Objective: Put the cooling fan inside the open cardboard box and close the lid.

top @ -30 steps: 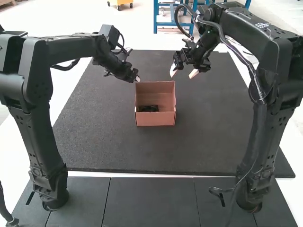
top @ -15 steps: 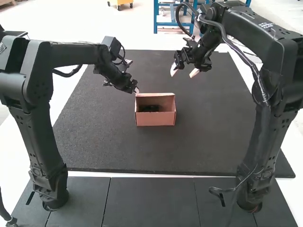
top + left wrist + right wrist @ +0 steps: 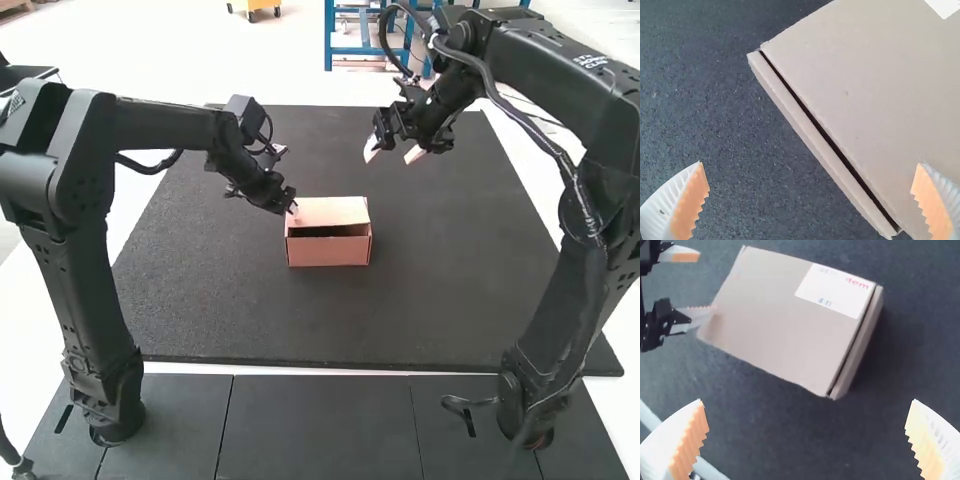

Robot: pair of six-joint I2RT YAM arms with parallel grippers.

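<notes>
With my left gripper (image 3: pixel 291 207) spread wide, I have swung the lid (image 3: pixel 330 211) down from upright to nearly flat on the box (image 3: pixel 328 245) just under my tips, hiding the fan inside, while my right gripper (image 3: pixel 390 153) hangs open beyond it, so closing seems nearly done

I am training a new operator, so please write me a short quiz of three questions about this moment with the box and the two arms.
1. True or false: the lid of the cardboard box stands upright.
2. Which end effector is at the lid's corner? A) left end effector B) right end effector C) neither
3. Are the right end effector's fingers open or shut?
Key: 1 false, the lid lies lowered over the box, with a dark slit along its front; 2 A; 3 open, in the air beyond the box.
</notes>
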